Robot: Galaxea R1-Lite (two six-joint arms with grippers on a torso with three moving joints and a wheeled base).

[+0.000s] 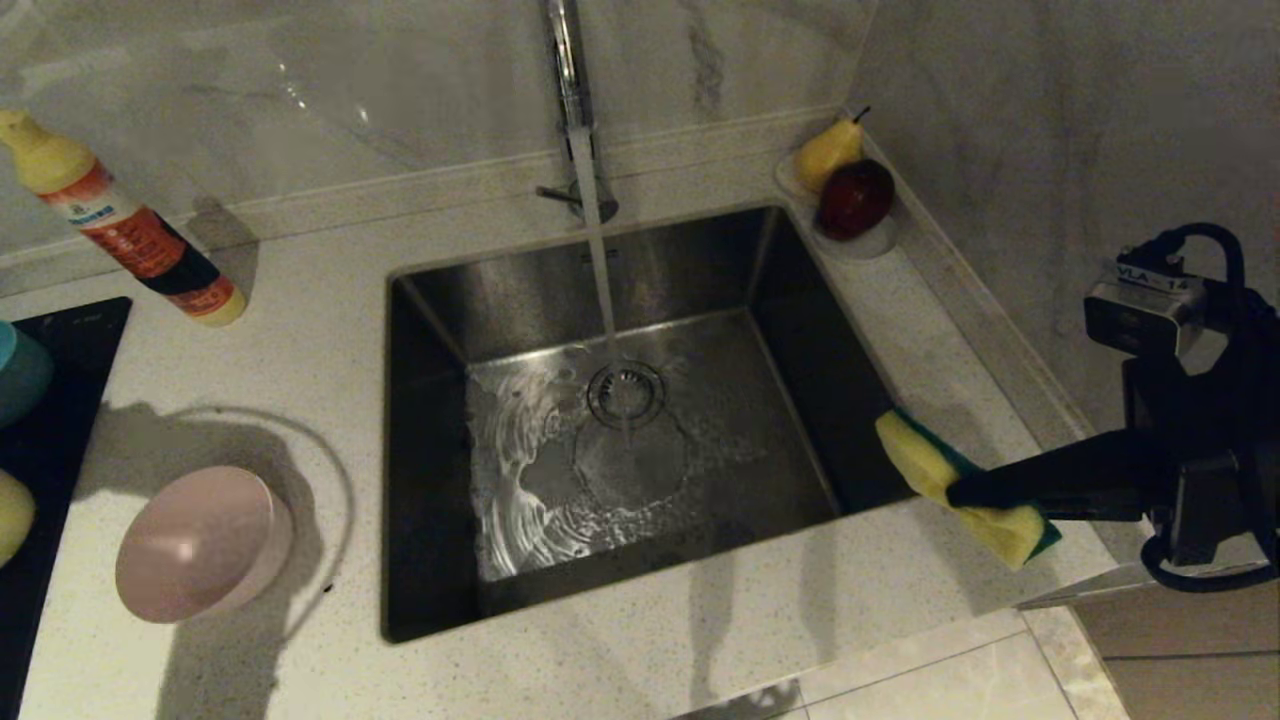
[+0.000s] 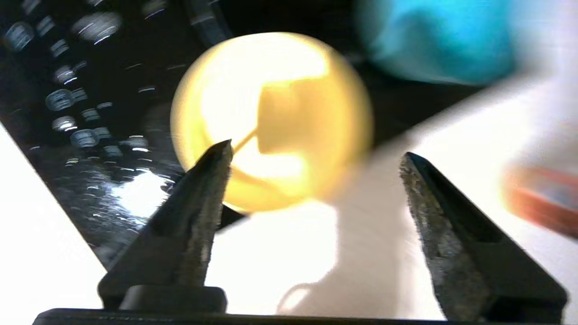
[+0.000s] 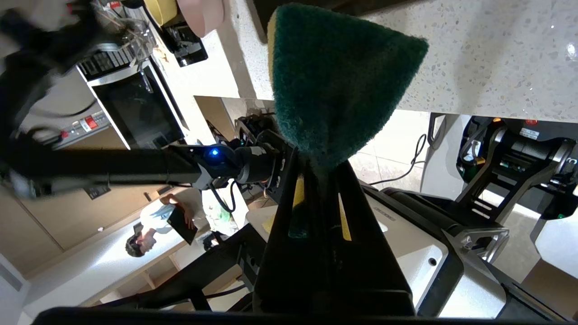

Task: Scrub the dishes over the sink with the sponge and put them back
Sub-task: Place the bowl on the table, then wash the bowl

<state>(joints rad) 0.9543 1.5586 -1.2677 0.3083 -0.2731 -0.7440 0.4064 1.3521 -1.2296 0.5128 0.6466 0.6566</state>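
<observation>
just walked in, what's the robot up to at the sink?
Dishwashing. The right gripper is shut on the sponge, holding it over the sink's right edge. The tap is running into the basin. The left gripper is open and empty above the yellow bowl on the dark panel, with the blue bowl beyond it. The pink bowl sits upright on the counter left of the sink.

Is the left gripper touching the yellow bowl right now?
No. In the left wrist view the left gripper is open, one fingertip overlapping the yellow bowl, but it is above the bowl.
</observation>
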